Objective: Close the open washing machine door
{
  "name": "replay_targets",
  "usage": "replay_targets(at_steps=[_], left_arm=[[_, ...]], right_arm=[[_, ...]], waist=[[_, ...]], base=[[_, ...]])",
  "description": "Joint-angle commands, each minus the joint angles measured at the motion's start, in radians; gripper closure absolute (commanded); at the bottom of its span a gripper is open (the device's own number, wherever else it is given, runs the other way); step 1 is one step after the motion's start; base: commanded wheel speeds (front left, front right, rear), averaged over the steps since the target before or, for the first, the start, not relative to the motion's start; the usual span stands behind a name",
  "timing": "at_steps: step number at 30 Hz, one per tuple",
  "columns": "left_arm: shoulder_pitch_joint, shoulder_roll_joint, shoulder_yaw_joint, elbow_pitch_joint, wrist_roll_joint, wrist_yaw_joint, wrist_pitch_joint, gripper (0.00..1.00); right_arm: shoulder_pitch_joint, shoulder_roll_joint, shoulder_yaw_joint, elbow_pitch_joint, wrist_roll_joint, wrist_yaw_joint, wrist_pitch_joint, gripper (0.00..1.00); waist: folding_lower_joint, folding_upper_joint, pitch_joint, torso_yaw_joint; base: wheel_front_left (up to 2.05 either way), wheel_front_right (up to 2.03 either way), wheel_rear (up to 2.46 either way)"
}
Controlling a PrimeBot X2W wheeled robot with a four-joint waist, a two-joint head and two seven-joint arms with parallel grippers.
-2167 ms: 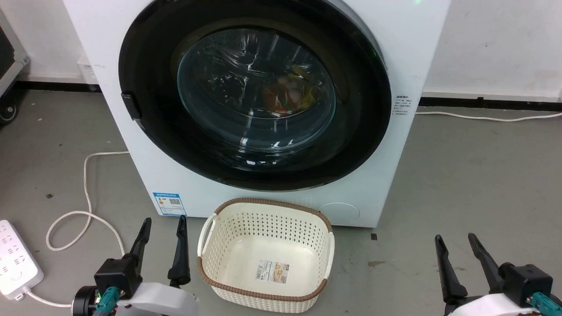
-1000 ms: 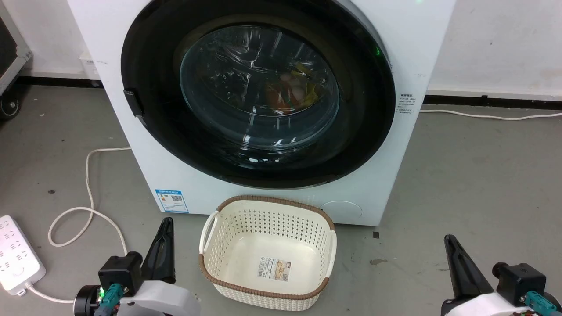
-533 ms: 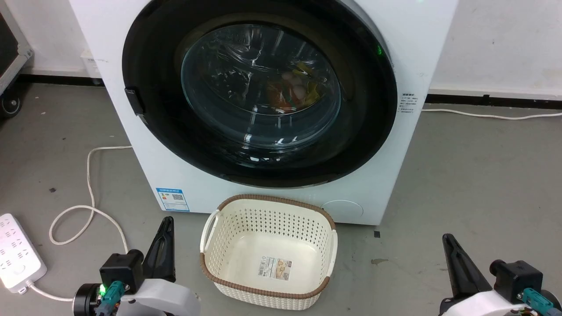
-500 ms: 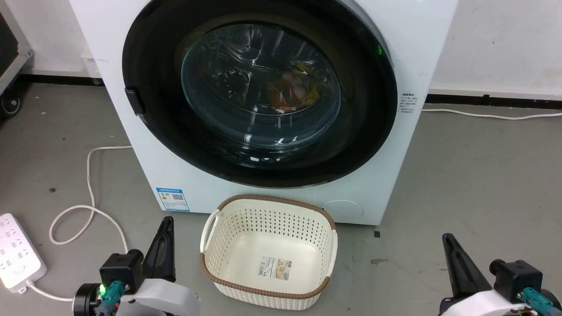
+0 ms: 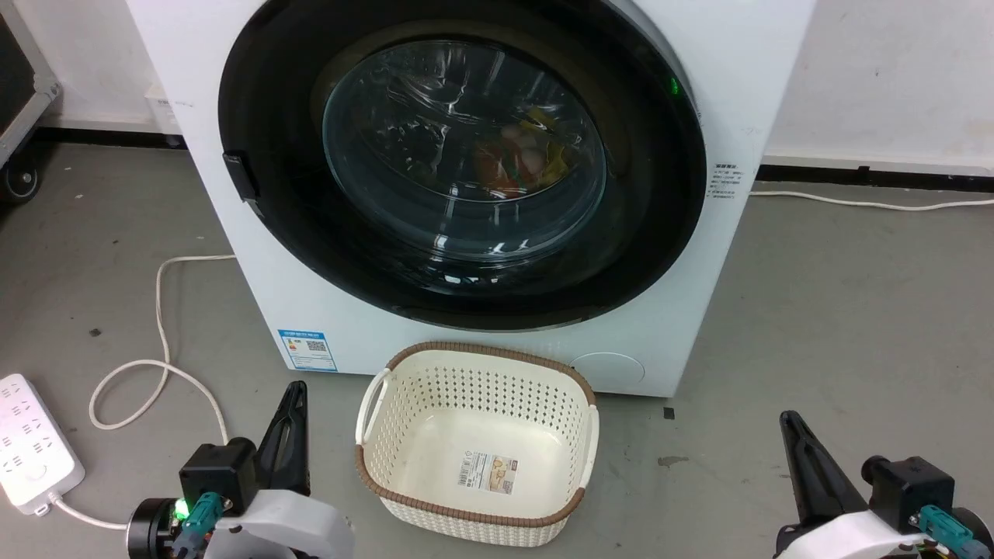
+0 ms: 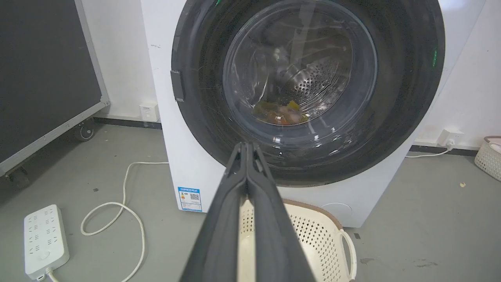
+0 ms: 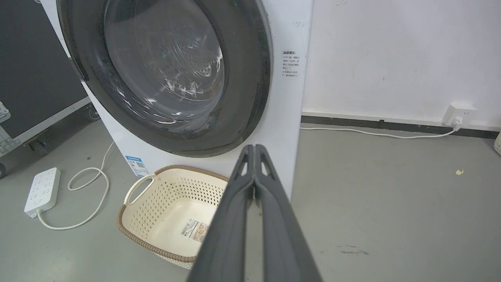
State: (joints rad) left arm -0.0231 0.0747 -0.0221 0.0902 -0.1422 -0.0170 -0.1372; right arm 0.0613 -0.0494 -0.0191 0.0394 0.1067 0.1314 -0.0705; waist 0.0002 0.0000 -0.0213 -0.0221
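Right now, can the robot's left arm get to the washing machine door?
Probably yes: the shut left gripper sits left of the basket, not behind it, with bare floor between it and the washing machine door.

The top of the washing machine door [image 5: 458, 163] runs off the head view's upper edge, and the coloured items [image 5: 516, 159] behind its glass are smeared by reflections, so what they are cannot be told. The print on the blue sticker [image 5: 307, 350], the side label [image 5: 726, 182] and the label [image 5: 485, 472] in the basket [image 5: 481, 388] is too small to read. In the left wrist view the pressed-together fingers of the left gripper [image 6: 247, 147] hide much of the basket, and the head view's left edge cuts off most of the black wheeled case [image 5: 12, 78].
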Motion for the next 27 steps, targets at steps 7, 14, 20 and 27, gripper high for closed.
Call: replay_targets(at_steps=[7, 14, 20, 27], left_arm=[[0.01, -0.005, 0.003, -0.013, 0.021, 0.006, 0.017, 1.0], [0.011, -0.007, 0.005, -0.021, 0.033, 0.007, 0.029, 1.0], [0.012, -0.009, 0.007, -0.027, 0.043, 0.008, 0.039, 1.0], [0.013, -0.011, 0.009, -0.035, 0.055, 0.009, 0.051, 1.0]], right_arm=[[-0.02, 0.0, 0.003, -0.011, -0.016, 0.0, 0.009, 1.0], [-0.025, 0.0, 0.005, -0.014, -0.025, 0.0, 0.016, 1.0], [-0.028, 0.0, 0.006, -0.016, -0.033, 0.0, 0.021, 1.0], [-0.032, -0.001, 0.008, -0.019, -0.042, 0.0, 0.027, 1.0]], waist=[[-0.0001, 0.0, 0.002, 0.002], [-0.0001, 0.0, 0.004, 0.004], [-0.0001, 0.0, 0.006, 0.006], [-0.0001, 0.0, 0.007, 0.008]], base=[[0.0, 0.0, 0.0], [0.0, 0.0, 0.0], [0.0, 0.0, 0.0], [0.0, 0.0, 0.0]])
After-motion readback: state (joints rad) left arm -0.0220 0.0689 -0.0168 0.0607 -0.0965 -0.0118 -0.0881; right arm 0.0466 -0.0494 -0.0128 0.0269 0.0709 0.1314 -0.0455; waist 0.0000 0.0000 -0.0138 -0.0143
